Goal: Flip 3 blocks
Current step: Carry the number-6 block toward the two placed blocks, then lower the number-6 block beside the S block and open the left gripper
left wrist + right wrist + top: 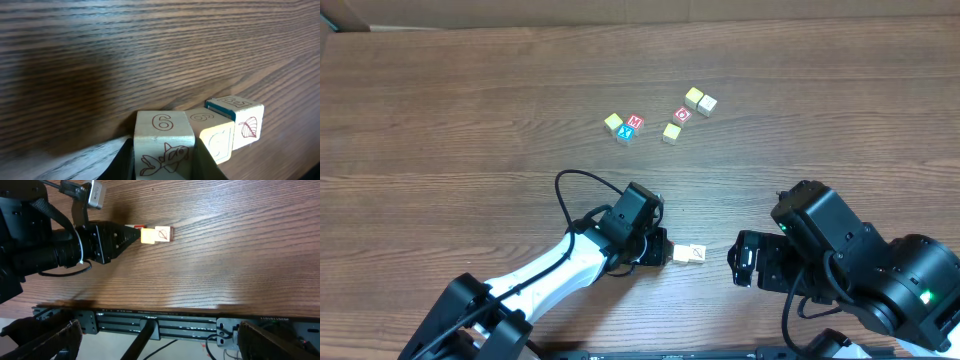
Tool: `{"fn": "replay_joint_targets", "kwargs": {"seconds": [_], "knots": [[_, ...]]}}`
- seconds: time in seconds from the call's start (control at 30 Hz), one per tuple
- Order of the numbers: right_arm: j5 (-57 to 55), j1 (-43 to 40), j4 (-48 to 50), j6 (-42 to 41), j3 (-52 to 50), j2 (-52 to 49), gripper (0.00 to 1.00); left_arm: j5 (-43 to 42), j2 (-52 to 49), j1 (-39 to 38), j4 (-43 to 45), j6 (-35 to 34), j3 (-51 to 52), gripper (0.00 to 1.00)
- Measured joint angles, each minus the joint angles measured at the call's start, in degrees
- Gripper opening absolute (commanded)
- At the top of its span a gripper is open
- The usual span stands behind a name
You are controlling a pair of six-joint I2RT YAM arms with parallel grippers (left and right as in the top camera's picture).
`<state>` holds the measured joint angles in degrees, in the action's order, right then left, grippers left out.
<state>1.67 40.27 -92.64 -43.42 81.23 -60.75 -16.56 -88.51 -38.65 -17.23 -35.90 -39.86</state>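
Gripped block (164, 134), "6" face up, being pinched between left gripper (665, 252) jaws, near-centre of table (440, 120). Middle block (214, 136) and end block (246, 124) being seen in touching row, running rightward from jaws toward right gripper (748, 262), jaws spread, empty. Left arm judged nearer.

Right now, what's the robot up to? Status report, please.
Left tool shut on fish block. Right tool open, empty. Two more blocks lined up beside it. Other cubes far off, nothing blocking.
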Motion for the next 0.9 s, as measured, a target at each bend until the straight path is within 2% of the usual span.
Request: {"fn": "replay_joint_targets", "kwargs": {"seconds": [0.9], "knots": [[0.0,0.0,-0.4,0.0,0.0,0.0,1.0,-0.9,-0.2,0.0,-3.1,-2.1,-0.8,0.04]]}}
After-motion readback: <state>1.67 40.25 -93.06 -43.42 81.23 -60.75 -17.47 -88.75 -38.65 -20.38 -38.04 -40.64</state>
